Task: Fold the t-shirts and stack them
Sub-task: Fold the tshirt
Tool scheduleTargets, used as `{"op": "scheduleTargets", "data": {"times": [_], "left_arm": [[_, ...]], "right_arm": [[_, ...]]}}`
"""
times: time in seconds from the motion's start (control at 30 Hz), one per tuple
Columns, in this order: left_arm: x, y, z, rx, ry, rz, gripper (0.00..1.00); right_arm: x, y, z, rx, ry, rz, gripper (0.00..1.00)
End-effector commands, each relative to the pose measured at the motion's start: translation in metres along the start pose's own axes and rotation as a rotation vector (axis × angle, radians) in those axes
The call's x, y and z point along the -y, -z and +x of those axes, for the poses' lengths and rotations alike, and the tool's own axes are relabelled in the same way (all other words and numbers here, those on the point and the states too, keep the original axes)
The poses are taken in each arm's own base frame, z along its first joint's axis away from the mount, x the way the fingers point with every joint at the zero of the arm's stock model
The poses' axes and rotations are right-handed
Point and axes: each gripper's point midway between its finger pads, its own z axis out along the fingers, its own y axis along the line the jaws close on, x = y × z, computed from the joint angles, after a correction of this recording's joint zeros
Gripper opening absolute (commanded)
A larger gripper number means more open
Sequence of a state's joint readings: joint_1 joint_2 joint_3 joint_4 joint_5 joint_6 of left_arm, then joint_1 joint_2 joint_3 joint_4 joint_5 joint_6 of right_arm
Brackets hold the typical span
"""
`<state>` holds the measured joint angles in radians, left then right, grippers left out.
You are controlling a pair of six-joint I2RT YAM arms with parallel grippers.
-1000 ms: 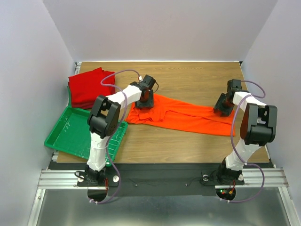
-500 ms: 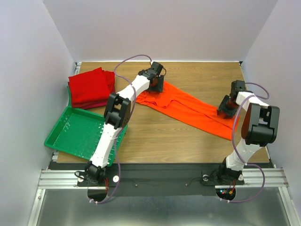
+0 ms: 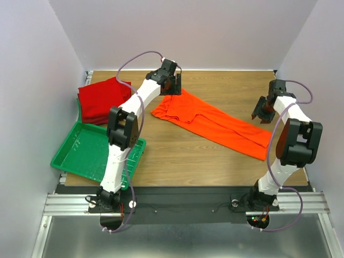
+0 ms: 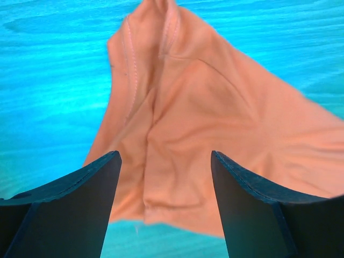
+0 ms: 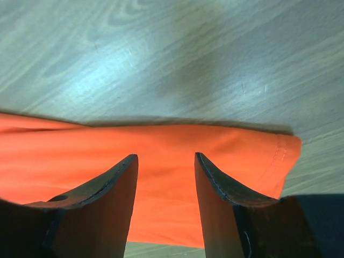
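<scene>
The bright orange t-shirt (image 3: 215, 122) lies as a long narrow strip, running diagonally from the far middle of the table to the right. My left gripper (image 3: 172, 86) is open and empty just above its far left end; in the left wrist view the wrinkled cloth (image 4: 183, 107) lies beyond the gripper (image 4: 164, 156). My right gripper (image 3: 264, 110) is open and empty above the shirt's right end; in the right wrist view the cloth (image 5: 161, 145) and its hem lie under the gripper (image 5: 164, 157). Folded deep red t-shirts (image 3: 102, 100) are stacked at the far left.
A green plastic grid tray (image 3: 86, 153) lies at the near left, below the red stack, with the left arm's base link over its right edge. White walls close in the table on the left, back and right.
Both grippers have let go of the orange shirt and lifted away towards the back. The shirt's ends have dropped, and it now lies stretched out on the table.
</scene>
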<state>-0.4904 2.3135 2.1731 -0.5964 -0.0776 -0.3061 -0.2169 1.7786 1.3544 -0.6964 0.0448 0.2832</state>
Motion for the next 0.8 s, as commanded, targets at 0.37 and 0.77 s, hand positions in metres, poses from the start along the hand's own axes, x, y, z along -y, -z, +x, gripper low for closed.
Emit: {"op": "scheduleTargets", "data": {"times": [0.37,0.77], "left_arm": [[-0.01,0.019,0.092,-0.224,0.112,0.02,0.78],[-0.032,-0.012,0.106,-0.249,0.113,-0.06,0.78]], "right_arm": [[0.012,-0.011,0.04,-0.057,0.007,-0.004,0.52],[0.018,-0.02,0.093,-0.175,0.003,-0.025,0.52]]}}
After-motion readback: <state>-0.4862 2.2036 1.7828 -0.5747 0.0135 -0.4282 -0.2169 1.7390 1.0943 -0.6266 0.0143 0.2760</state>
